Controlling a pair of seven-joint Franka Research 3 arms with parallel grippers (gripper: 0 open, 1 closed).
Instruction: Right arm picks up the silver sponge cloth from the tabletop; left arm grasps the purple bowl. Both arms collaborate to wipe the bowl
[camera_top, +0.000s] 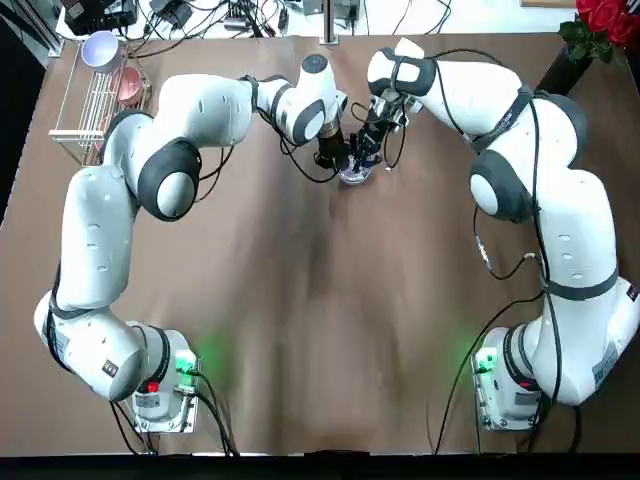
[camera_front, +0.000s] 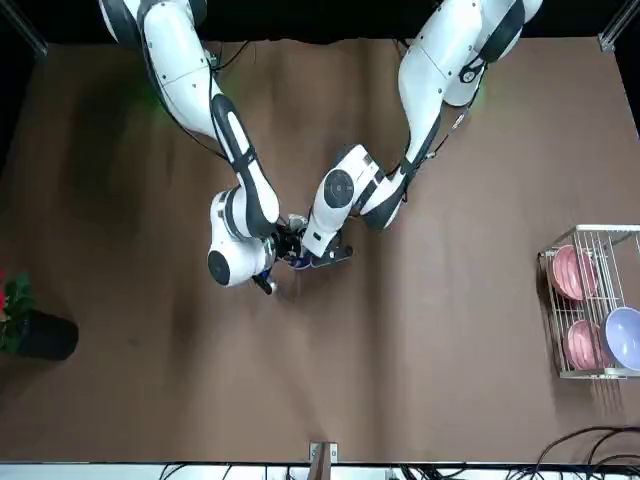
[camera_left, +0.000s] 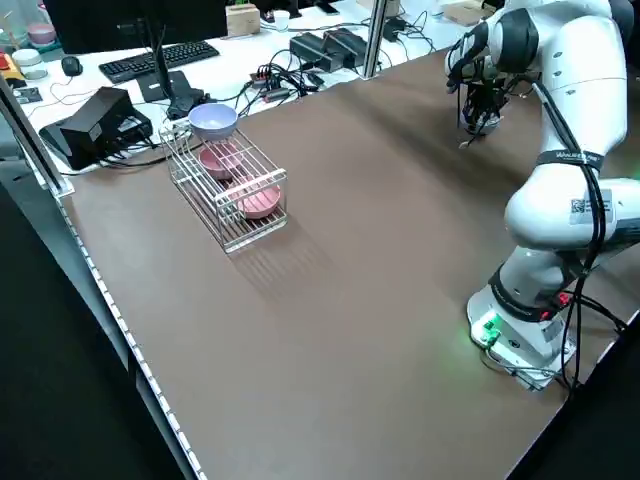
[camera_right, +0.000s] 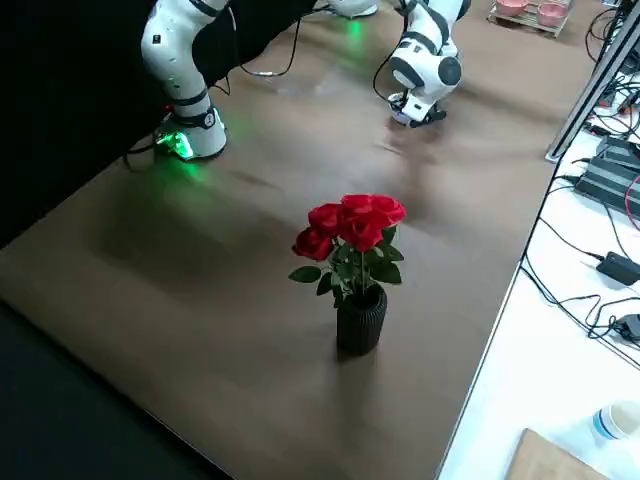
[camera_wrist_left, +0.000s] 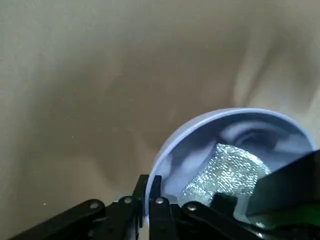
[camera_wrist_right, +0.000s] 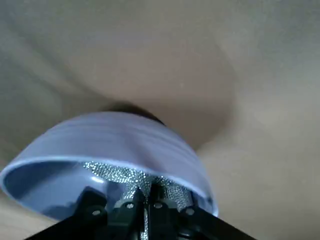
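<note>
The black left gripper (camera_wrist_left: 148, 200) is pinching the round lavender bowl (camera_wrist_left: 175, 145); the black right gripper (camera_wrist_right: 145, 200), clamping the shiny silver cloth (camera_wrist_right: 120, 173), is apparently wiping inside.

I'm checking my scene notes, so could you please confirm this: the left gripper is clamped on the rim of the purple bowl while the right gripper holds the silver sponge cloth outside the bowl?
Not quite: the right gripper holds the silver sponge cloth inside the purple bowl, as both wrist views show. The left gripper is indeed clamped on the rim.
</note>
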